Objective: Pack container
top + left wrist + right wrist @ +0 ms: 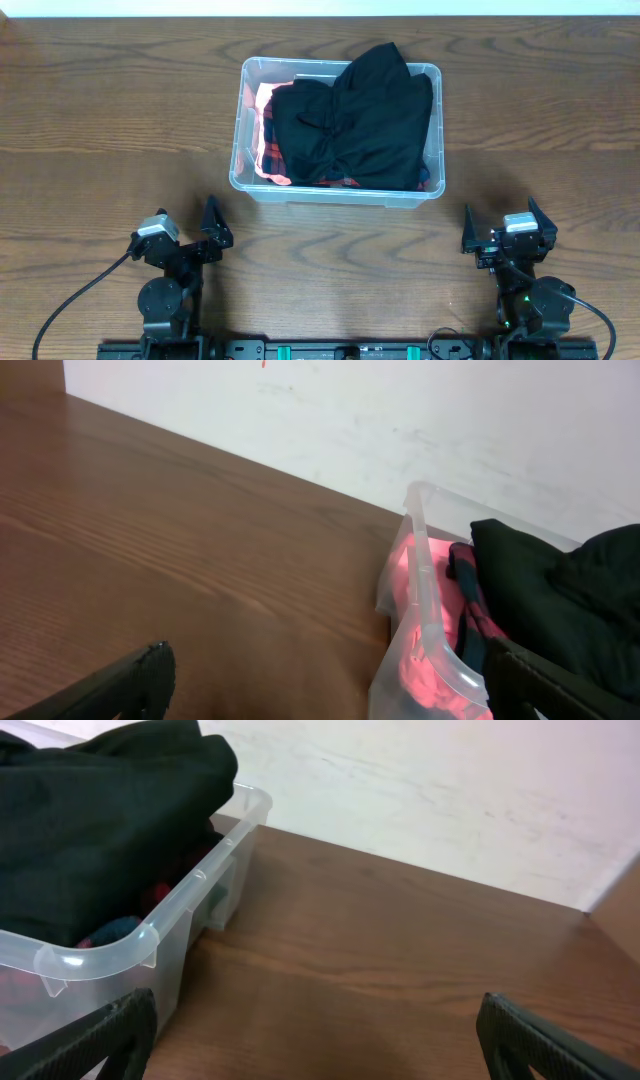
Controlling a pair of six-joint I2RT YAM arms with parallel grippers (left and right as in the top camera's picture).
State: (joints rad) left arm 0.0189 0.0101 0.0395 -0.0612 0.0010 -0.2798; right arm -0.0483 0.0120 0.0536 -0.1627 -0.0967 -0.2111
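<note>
The clear plastic container (245, 160) stands at the middle back of the table. It holds a black garment (365, 115) piled over red and plaid clothing (268, 150). The container's corner also shows in the left wrist view (425, 610) and in the right wrist view (150, 945), with the black garment (100, 815) heaped above its rim. My left gripper (210, 232) is open and empty, near the table's front left. My right gripper (497, 228) is open and empty, near the front right. Both are apart from the container.
The wooden table (100, 130) stretches to both sides of the container. A white wall (450, 790) runs behind the table's far edge. Black cables (70, 300) trail from the wrist cameras on the grippers.
</note>
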